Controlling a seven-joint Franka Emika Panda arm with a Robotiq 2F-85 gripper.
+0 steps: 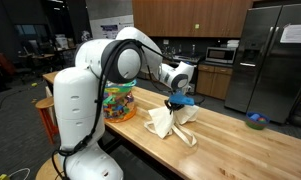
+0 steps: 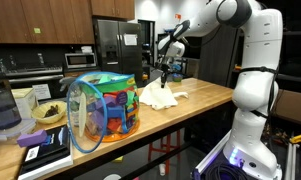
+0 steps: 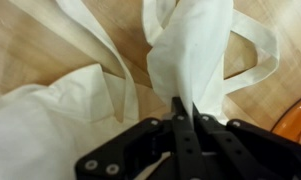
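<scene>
- While clamped on the white cloth bag [image 3: 195, 50], the gripper [image 3: 183, 112] sits bottom centre of the wrist view.
- The bag lies mid-frame on the wooden table [image 1: 235, 140] in both exterior views.
- 1 colourful basket [image 2: 105, 105] stands left of it.

In an exterior view I look from close beside the arm [image 1: 95, 95], its base filling the foreground, diagonally across the counter [image 1: 235, 135] toward the fridge [image 1: 275, 55]. In an exterior view set low at the counter's end, just behind the basket [image 2: 102, 105], I look lengthwise down the counter, with the arm at the right. Both exterior views share the counter, basket, bag [image 2: 162, 97] and fridge. My wrist view looks past the gripper [image 3: 182, 108], very near the bag.
</scene>
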